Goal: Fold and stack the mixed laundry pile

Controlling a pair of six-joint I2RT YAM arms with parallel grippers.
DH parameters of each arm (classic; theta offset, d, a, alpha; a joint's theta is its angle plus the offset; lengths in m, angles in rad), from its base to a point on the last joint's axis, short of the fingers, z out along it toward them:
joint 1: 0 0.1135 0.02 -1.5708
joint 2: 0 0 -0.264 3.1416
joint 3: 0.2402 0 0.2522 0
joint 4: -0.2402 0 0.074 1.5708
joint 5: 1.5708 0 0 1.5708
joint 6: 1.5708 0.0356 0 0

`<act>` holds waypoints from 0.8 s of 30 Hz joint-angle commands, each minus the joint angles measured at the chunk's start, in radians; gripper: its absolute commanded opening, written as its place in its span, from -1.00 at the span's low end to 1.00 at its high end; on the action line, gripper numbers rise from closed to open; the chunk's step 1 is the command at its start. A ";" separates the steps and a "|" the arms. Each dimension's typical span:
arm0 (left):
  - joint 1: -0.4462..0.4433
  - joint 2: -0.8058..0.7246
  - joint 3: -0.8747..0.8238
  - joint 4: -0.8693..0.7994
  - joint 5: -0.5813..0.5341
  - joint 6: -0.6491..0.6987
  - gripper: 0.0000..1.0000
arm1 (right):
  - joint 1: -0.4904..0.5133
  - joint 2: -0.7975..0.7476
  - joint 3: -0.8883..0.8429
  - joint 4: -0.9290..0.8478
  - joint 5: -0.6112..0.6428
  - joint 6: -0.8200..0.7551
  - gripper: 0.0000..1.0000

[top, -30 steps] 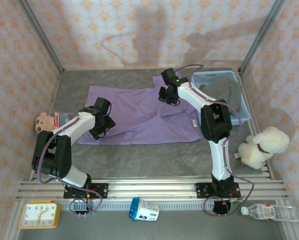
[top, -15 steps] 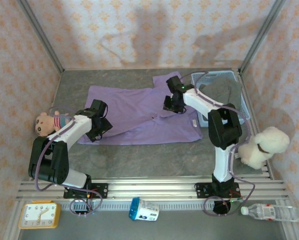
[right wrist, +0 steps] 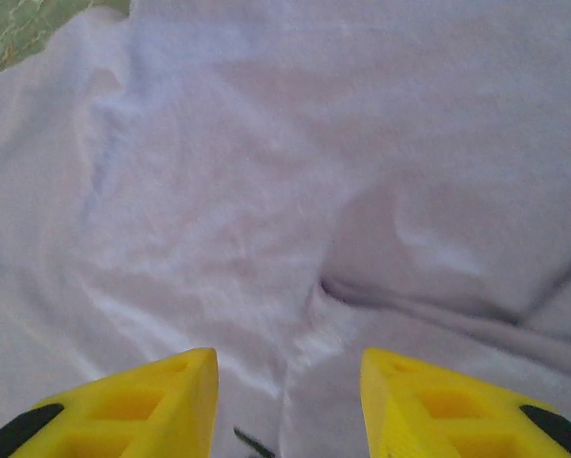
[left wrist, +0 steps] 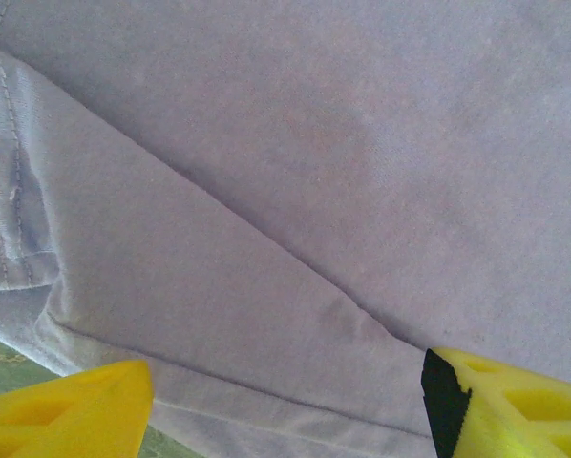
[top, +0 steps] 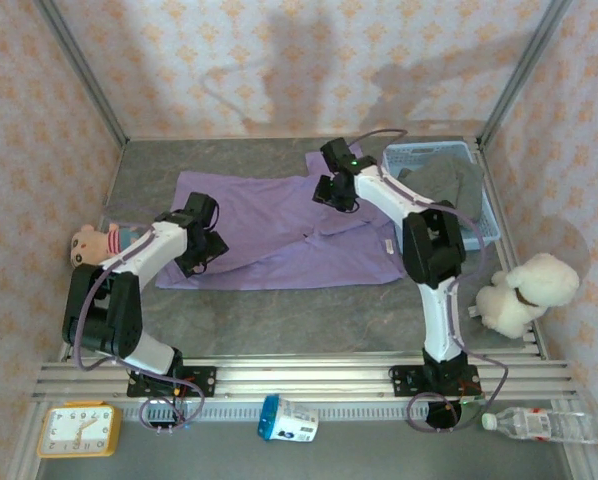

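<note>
top external: lilac-purple cloth shirt (top: 259, 215) beside the blue mesh basket (top: 434, 147) looks limp, light; left gripper (left wrist: 284, 405), right gripper (right wrist: 287, 391) both gaping; best pinch its hem.

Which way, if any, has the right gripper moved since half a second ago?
Yes. The right gripper has moved toward the far wall and slightly left, away from the blue basket, above the purple shirt.

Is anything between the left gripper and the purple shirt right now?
Nothing visible. The left gripper is open directly over the purple shirt, near its edge, with only bare cloth showing between its fingers.
</note>
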 commanded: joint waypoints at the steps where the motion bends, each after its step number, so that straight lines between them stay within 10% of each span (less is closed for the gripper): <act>1: -0.002 0.034 0.047 -0.049 -0.025 0.032 0.51 | -0.001 0.084 0.070 -0.097 0.091 0.042 -0.19; 17: -0.003 0.076 0.055 -0.038 -0.022 0.020 0.52 | 0.000 0.098 0.125 -0.117 0.099 0.041 -0.99; 24: -0.003 0.086 0.040 -0.024 -0.023 0.015 0.52 | 0.066 0.024 0.079 -0.062 0.069 -0.050 -1.00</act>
